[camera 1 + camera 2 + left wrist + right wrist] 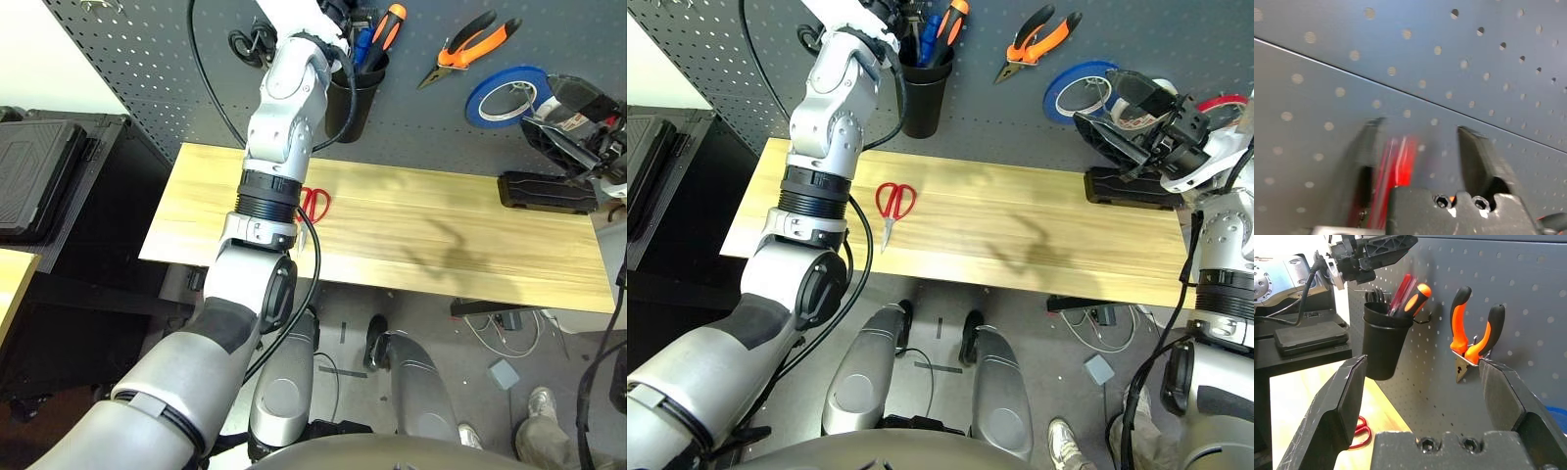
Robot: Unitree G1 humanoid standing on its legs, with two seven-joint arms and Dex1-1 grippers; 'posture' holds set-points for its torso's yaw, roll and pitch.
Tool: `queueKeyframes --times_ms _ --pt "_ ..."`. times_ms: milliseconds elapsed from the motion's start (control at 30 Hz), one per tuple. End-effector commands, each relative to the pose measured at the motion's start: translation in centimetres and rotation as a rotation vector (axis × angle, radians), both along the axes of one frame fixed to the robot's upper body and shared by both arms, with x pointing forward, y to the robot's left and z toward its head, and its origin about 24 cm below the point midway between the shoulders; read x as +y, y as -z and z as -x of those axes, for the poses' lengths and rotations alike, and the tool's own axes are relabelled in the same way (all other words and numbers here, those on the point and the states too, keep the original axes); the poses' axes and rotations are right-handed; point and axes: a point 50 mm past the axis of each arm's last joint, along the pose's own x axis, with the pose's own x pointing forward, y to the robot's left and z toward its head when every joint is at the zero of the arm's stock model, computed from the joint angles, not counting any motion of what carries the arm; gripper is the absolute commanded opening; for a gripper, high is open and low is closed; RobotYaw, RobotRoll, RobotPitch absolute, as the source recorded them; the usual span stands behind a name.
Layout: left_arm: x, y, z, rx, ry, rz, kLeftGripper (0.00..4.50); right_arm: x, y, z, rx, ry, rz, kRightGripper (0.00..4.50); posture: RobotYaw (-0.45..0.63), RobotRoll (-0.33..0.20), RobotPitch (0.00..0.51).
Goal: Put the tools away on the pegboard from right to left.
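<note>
Progress check, all places given rel. to the black plastic cup holder [923, 93] on the dark grey perforated pegboard [715, 59].

Done so far: thin red tape ring [1223, 102] hangs far right of the cup; orange-and-black pliers [1038, 41] hang on a hook just right of it; slim red-handled screwdriver [1400, 294] stands inside it (beside an orange-handled driver).

Left: red-handled scissors [893, 204] lie flat on the pale wooden surface [1038, 230], below the cup. By my reading, 3 of 4 put away.

Left gripper [1420, 147] is up at the cup's mouth, fingers apart, clamping nothing. Right gripper [1420, 382] is well right of the cup, fingers wide apart, empty.
</note>
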Motion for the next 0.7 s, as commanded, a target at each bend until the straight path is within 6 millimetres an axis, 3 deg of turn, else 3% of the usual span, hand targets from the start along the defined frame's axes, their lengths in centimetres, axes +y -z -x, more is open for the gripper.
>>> queueKeyframes --times_ms 33,267,433,600,700 --pt "-0.1 -0.2 0.5 -0.019 0.008 -0.024 4.48 0.4 0.4 0.0 0.004 -0.007 0.017 4.5 0.21 0.0 0.243" --pt "1.4 -2.5 2.5 -0.116 -0.028 -0.046 4.48 1.1 1.1 -0.1 0.034 -0.057 0.027 4.5 0.21 0.0 0.241" --pt "3.3 -3.0 4.7 -0.15 -0.061 -0.096 4.48 1.6 2.4 0.3 0.073 -0.089 0.051 4.5 0.23 0.0 0.245" --pt "5.6 -1.2 6.4 -0.077 -0.122 -0.194 4.48 2.1 3.8 0.6 0.114 -0.113 0.059 4.5 0.25 0.0 0.26" --pt "6.8 1.3 6.8 0.009 -0.148 -0.263 4.48 2.5 4.7 0.7 0.133 -0.125 0.063 4.5 0.26 0.0 0.269"
